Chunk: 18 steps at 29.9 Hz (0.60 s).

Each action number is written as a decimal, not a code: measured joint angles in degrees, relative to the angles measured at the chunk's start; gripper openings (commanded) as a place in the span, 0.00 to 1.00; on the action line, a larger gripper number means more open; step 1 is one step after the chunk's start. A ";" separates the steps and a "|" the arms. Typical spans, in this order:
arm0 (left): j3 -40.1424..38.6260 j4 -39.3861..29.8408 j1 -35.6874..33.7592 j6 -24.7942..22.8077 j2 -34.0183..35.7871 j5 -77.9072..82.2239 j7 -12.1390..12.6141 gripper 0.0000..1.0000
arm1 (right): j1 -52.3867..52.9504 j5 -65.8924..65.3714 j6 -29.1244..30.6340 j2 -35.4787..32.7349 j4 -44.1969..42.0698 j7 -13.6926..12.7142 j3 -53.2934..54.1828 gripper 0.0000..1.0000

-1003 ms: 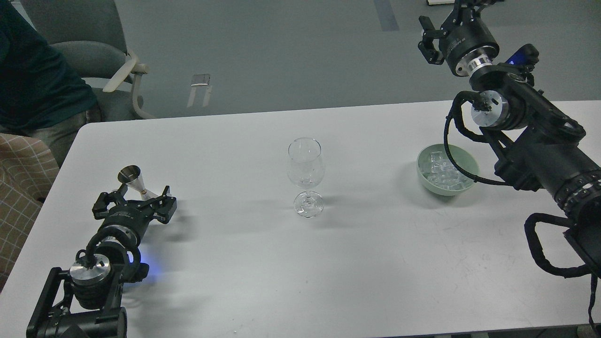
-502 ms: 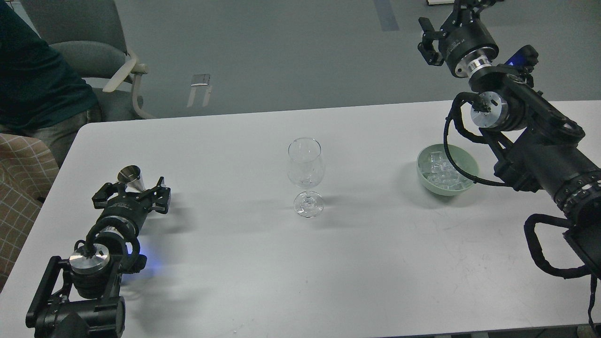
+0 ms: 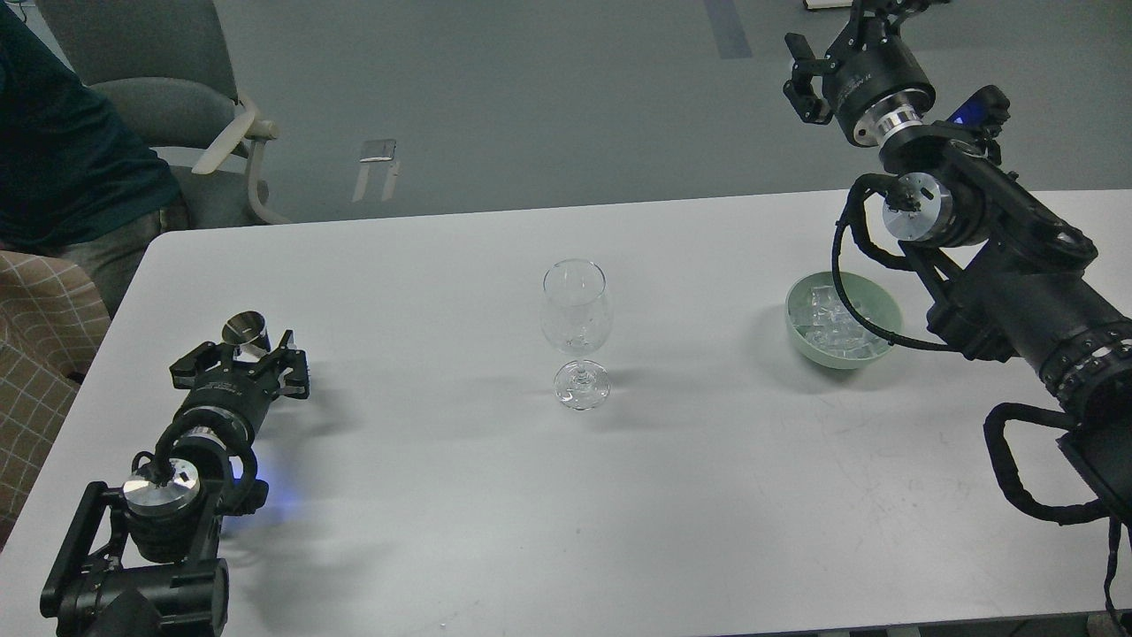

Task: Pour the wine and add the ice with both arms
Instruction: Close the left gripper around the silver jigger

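Note:
An empty clear wine glass (image 3: 576, 310) stands upright at the middle of the white table (image 3: 442, 495). A pale green bowl (image 3: 818, 358) to its right holds several clear ice cubes (image 3: 831, 326). A small metal jigger (image 3: 245, 328) stands at the table's left. My left gripper (image 3: 240, 364) lies low at the jigger, open, a finger on either side of it; its lower part is hidden. My right gripper (image 3: 840, 40) is raised high beyond the table's far edge, above and behind the bowl. It looks open and empty, its far finger cut by the frame's top.
A seated person (image 3: 62, 159) and a grey chair (image 3: 177, 106) are at the table's far left corner. My right arm's cable (image 3: 853, 310) hangs over the bowl. Grey floor lies beyond the table's far edge.
My left gripper has slid left and closed in on the jigger, which now sits between its fingers. The right arm has barely shifted.

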 measured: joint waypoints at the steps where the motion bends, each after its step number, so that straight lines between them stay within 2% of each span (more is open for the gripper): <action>1: -0.02 0.00 0.00 0.00 -0.04 0.00 0.01 0.38 | 0.04 0.00 0.00 0.00 0.00 0.00 0.00 1.00; 3: -0.04 0.00 0.00 -0.01 -0.13 -0.05 0.06 0.30 | 0.07 0.00 -0.02 0.00 0.00 0.00 0.00 1.00; 9: -0.13 -0.12 -0.08 -0.07 -0.38 -0.08 0.09 0.20 | 0.07 0.00 -0.32 0.00 0.00 0.00 0.00 1.00; 14: -0.15 -0.16 -0.13 -0.38 -0.46 -0.13 0.07 0.06 | 0.07 0.00 -0.35 0.00 0.00 0.00 0.00 1.00; 18: -0.15 -0.25 -0.15 -1.72 -0.57 -0.19 0.41 0.00 | 0.07 0.00 -0.35 0.00 0.01 0.00 0.00 1.00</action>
